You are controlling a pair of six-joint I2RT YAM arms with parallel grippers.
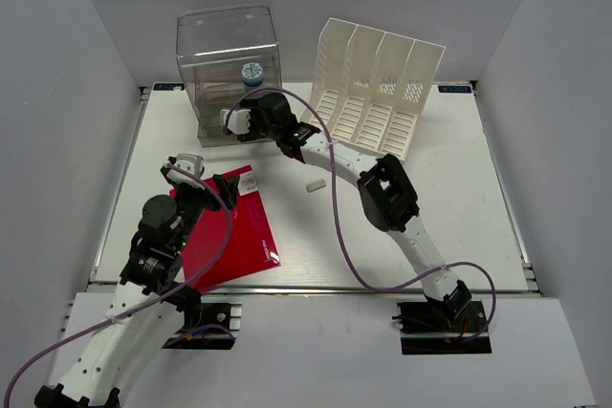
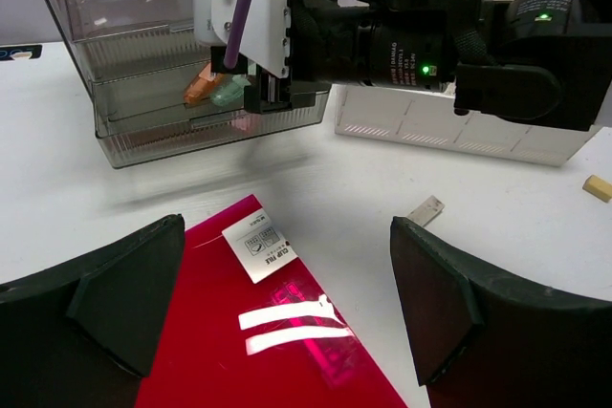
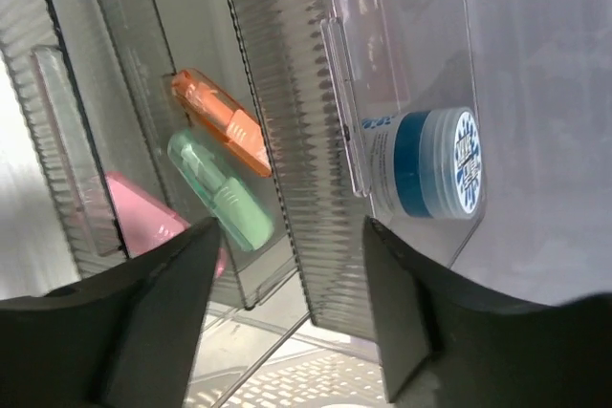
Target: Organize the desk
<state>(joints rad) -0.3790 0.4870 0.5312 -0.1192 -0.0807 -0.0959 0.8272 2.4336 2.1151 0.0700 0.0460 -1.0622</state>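
The white desk (image 1: 430, 217) holds a red clip file (image 1: 234, 236) at the front left. My left gripper (image 1: 212, 193) is open and empty, hovering over the file's far corner with its white label (image 2: 258, 247); the file (image 2: 268, 341) lies well below the fingers. My right gripper (image 1: 237, 129) is open at the front of the clear drawer box (image 1: 225, 64). In the right wrist view the gripper (image 3: 292, 303) straddles a ribbed drawer front (image 3: 287, 140) without closing on it. Inside are an orange marker (image 3: 220, 121), a green one (image 3: 225, 203), a pink item (image 3: 143, 212) and a blue-and-white round tub (image 3: 430, 164).
A white slotted file rack (image 1: 375, 93) stands at the back, right of the drawer box. A small white piece (image 1: 316, 184) lies mid-desk, also in the left wrist view (image 2: 426, 209). A small tan piece (image 2: 598, 188) lies further right. The right arm (image 1: 382, 188) stretches diagonally across the desk.
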